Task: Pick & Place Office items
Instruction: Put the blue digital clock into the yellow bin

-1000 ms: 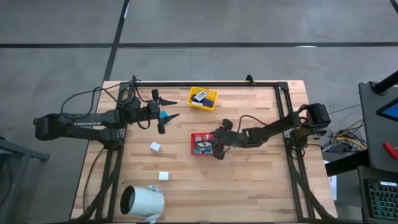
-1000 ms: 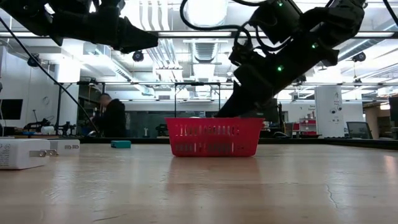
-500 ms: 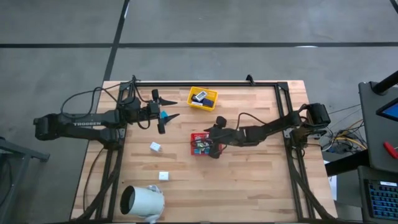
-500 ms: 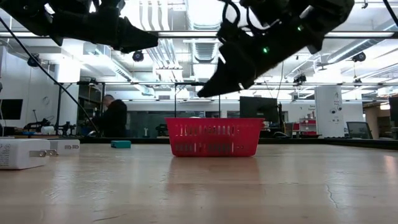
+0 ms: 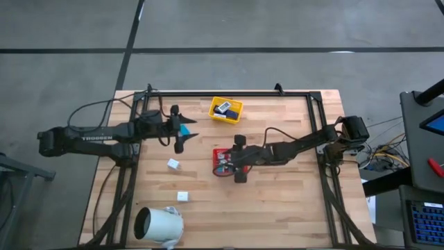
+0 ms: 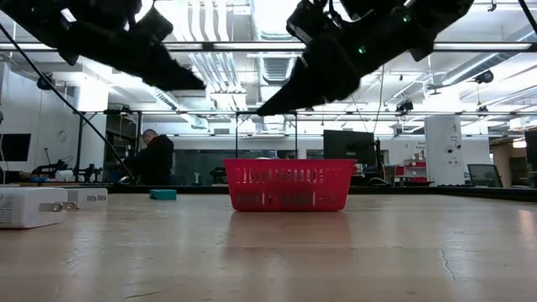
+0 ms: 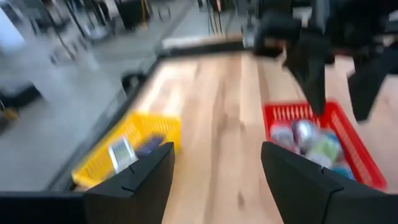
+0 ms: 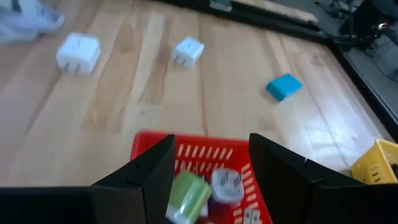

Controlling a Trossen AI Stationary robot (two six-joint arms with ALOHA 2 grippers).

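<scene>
The office items are small blocky pieces. Several lie in the red tray (image 5: 220,165), among them a green one (image 8: 186,196) and a white plug (image 8: 227,185). Others lie in the yellow tray (image 5: 226,109). Two white plugs (image 5: 173,164) (image 5: 182,196) and a teal block (image 5: 184,128) lie loose on the table. My right gripper (image 5: 234,161) is open and empty, hanging above the red tray (image 6: 289,184). My left gripper (image 5: 182,132) is open and empty, high above the teal block (image 6: 163,194).
A large white cylinder (image 5: 158,226) lies at the near left corner. A black frame (image 5: 229,94) runs along the table's far and side edges. Bare wood shows on the near right part of the table (image 5: 277,201). A person (image 6: 153,155) sits in the room behind.
My right gripper has risen out of the red tray and gone a little toward the table's left; it now hangs well above the tray's rim. My left arm has lowered slightly. The loose pieces and both trays have stayed where they were.
</scene>
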